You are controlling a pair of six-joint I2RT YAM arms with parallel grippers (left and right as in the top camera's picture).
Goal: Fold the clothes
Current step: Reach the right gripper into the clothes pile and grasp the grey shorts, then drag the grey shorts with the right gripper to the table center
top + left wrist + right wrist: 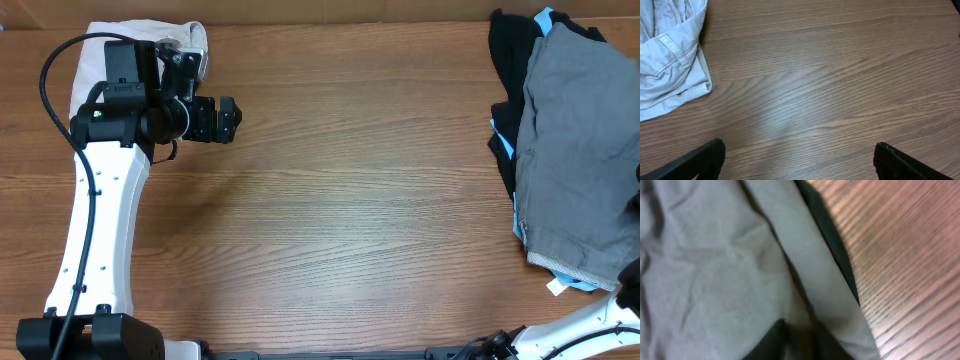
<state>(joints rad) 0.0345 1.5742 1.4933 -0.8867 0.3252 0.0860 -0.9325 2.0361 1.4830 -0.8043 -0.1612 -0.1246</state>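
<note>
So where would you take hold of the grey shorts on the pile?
Probably the long left edge of the grey shorts, pinched from above, coming in over the table. They lie flat atop the black garment and light-blue garment, so that edge is exposed.

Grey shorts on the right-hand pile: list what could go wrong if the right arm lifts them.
The grey shorts lie on a black garment and a light-blue garment; a pinch may catch those layers and drag them. The left gripper is open far away by the cream garment, so one-handed lifting may bunch the shorts.
</note>
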